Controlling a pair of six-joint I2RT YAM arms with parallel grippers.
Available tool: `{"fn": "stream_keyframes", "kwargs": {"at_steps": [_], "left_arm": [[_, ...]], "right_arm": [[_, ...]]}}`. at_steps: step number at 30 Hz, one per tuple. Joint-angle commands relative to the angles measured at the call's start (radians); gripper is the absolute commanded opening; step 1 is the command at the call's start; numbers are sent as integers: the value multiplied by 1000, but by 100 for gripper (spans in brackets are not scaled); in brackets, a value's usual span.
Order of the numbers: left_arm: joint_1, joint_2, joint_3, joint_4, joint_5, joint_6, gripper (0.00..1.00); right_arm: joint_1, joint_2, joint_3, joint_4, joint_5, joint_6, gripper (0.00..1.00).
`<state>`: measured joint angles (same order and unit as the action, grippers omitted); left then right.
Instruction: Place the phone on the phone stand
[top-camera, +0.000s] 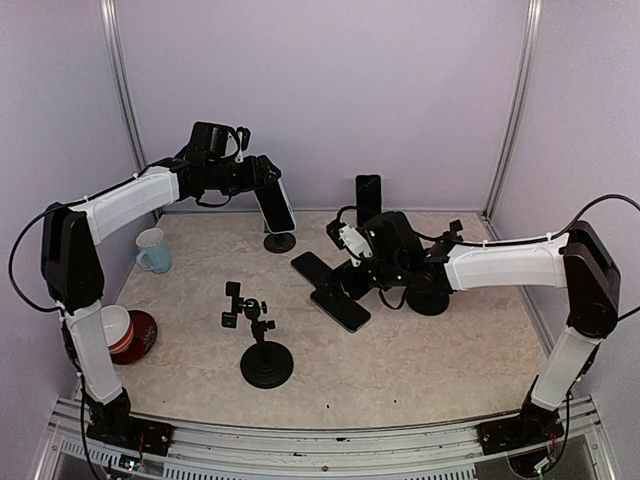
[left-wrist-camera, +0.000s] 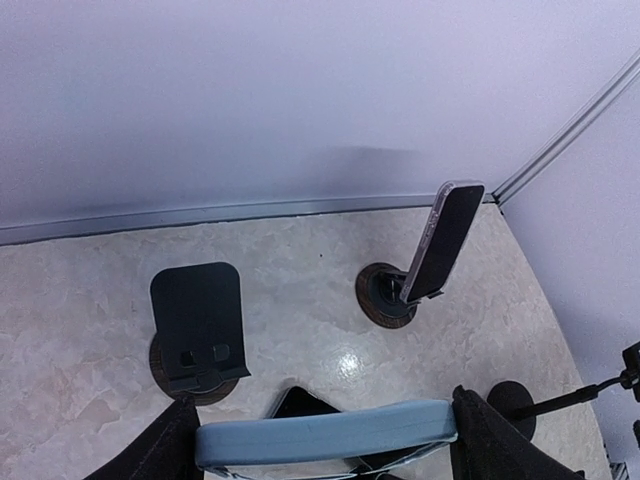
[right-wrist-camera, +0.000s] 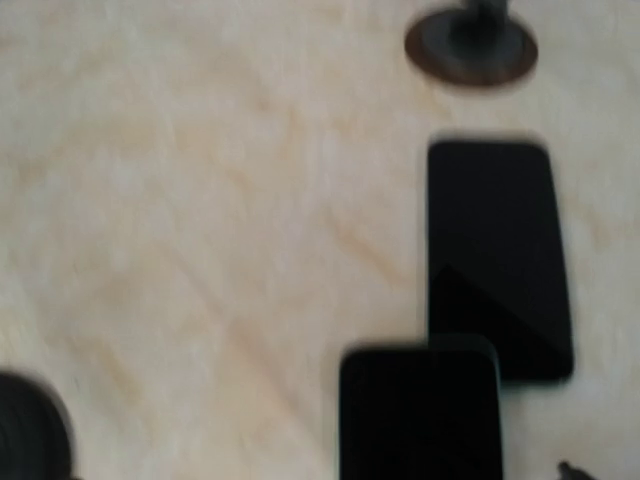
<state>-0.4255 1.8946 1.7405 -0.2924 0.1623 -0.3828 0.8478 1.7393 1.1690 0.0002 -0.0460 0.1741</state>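
Marbled tabletop (top-camera: 420, 350), lilac walls (top-camera: 400, 90). Clamped in left gripper (top-camera: 266, 183): phone (top-camera: 275, 208), slanting lengthwise down toward stand (top-camera: 279, 241). Right gripper (top-camera: 345, 285) empty.

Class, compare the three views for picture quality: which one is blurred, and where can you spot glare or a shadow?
Right wrist view: blurred all over, the dark phones and the stand base have smeared edges. Left wrist view: sharp, with a bright glare spot on the table and a faint shadow on the back wall. Top view: sharp, evenly lit, soft shadows only.
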Motion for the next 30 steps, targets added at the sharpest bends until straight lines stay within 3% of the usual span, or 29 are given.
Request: {"fn": "stream_keyframes", "kwargs": {"at_steps": [1,13,30], "left_arm": [[8,38,84,27,-35,41,49],[11,152,214,5,-99,87,48],[19,261,305,45,-155,150,48]], "right_arm": [[-4,-47,-102,17,18,18,100],[6,-119,-311,128,-79,43,100],[16,-105,-364,199,-105,57,100]]}}
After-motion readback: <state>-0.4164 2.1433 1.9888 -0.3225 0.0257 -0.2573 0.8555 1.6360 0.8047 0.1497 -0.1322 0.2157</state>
